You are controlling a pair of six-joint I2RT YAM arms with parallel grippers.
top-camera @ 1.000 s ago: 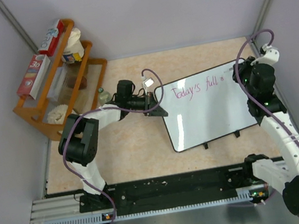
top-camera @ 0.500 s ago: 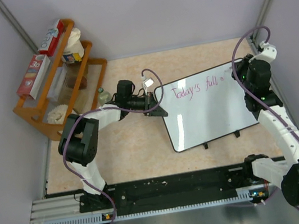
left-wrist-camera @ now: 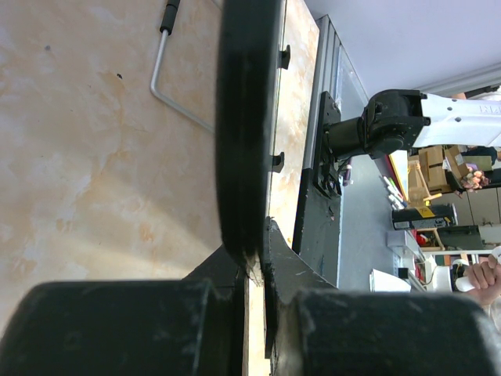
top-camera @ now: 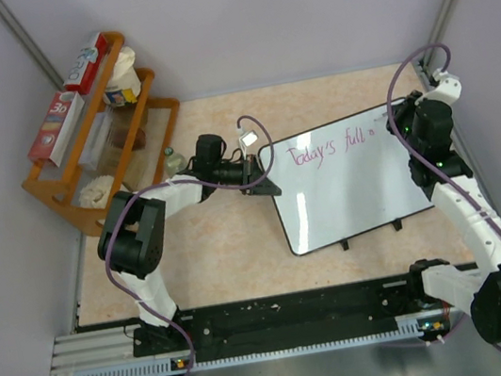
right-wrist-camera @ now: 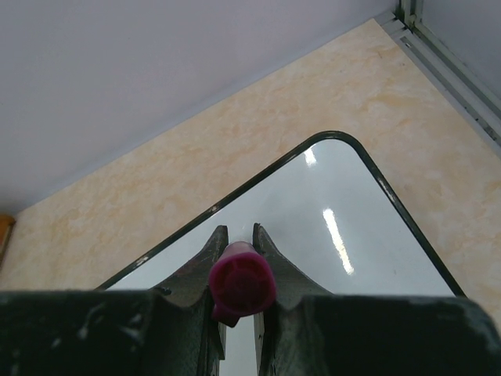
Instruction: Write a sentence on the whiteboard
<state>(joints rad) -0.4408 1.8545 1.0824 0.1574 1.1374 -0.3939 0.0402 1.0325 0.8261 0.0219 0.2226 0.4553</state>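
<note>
**Whiteboard** (top-camera: 348, 201): stands propped up on the bench (top-camera: 221, 240), right of centre, between the two arms. It sits at a slant, with its left edge nearest the left arm. Two black feet (top-camera: 344, 246) show along its near edge.

**Sentence** (top-camera: 325, 149): pink cursive along the far part of the board. "Today's full" is legible, followed by a small mark that cannot be read. The lower half of the board is unmarked.

**Left end effector** (top-camera: 263, 178): closed tight on the whiteboard's left edge. The left wrist view shows the black frame (left-wrist-camera: 246, 117) pinched between the two fingers (left-wrist-camera: 257, 270).

**Right end effector** (right-wrist-camera: 237, 235): nearly closed, gripping a pink marker (right-wrist-camera: 242, 283) between its fingers. It is above the board's far right corner (right-wrist-camera: 313, 219), just past the end of the writing. Whether the marker tip touches the board cannot be told, as the tip is hidden in both views.

**Other**: a wooden rack (top-camera: 85, 166) stands at the bench's far left, well apart from the board, and holds boxes and containers.
</note>
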